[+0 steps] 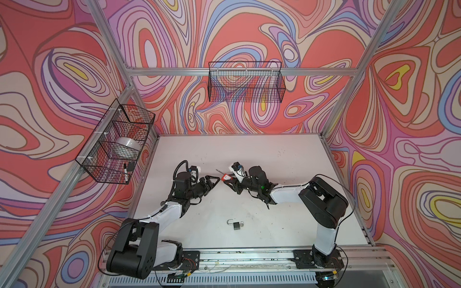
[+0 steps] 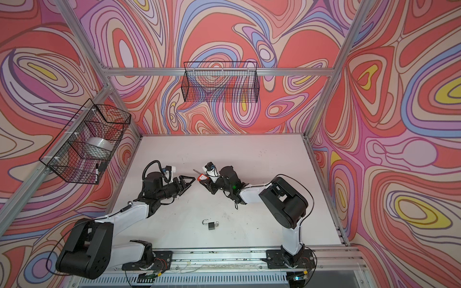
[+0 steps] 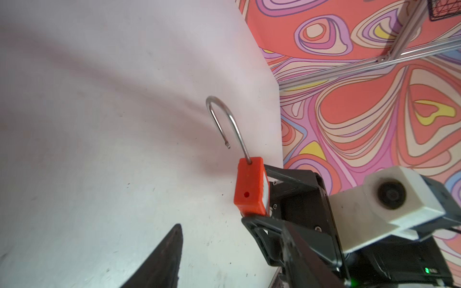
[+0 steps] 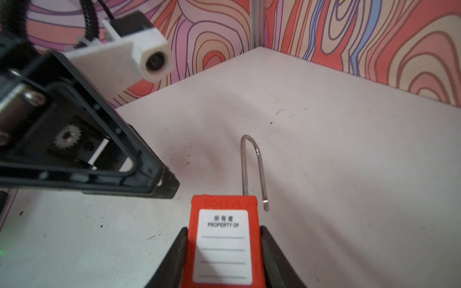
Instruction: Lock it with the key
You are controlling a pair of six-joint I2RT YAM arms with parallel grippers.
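My right gripper (image 4: 224,229) is shut on a red padlock (image 4: 223,244) with a white label, one finger on each side of its body. The lock's steel shackle (image 4: 252,159) stands open, its free end out of the body. In both top views the red padlock (image 1: 225,177) (image 2: 202,177) hangs above the table's middle. My left gripper (image 1: 215,181) (image 3: 224,237) is open and empty, its fingertips (image 4: 169,185) just beside the lock's corner. A small black padlock (image 1: 235,225) lies near the front with what looks like the key (image 1: 241,225) at its side.
A wire basket (image 1: 245,82) hangs on the back wall. Another wire basket (image 1: 117,144) on the left wall holds a tape roll and a marker. The white table (image 1: 274,154) is walled by patterned panels, with an aluminium rail along the front edge.
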